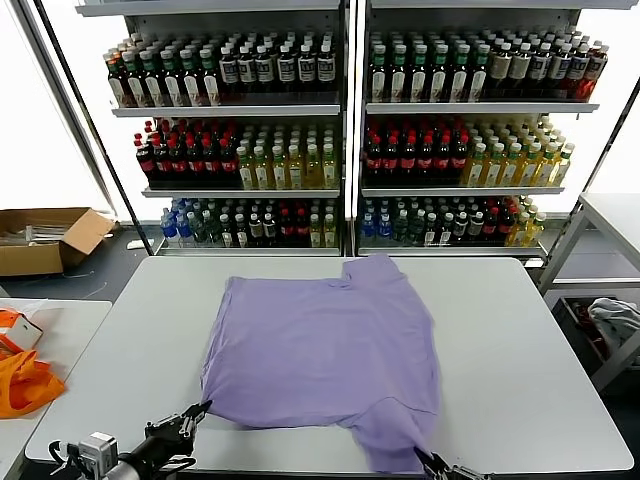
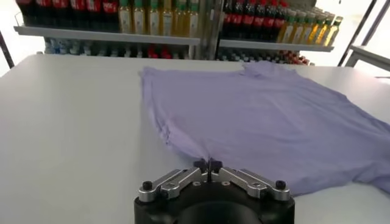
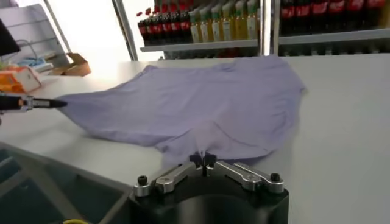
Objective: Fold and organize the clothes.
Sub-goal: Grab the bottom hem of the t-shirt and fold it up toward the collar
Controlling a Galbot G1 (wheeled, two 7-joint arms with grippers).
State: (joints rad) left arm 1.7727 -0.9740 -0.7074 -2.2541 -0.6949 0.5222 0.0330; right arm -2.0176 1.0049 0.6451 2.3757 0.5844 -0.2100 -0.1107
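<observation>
A: Left gripper: what did it look like?
B: Black rounded housing, two silver linkage bars, a black screw on each outer end, small black fingers.
A: Right gripper?
B: Same build: black body, silver links, black screws. In the head view the left arm carried grey and black hardware with cabling.

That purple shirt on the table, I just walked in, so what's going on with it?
A two-armed robot is working on a lavender T-shirt spread plain side up on the grey table. The left gripper is shut on the shirt's near left corner, and the right gripper is shut on its near right corner. The shirt's near edge is lifted off the table, no fold made yet.
</observation>
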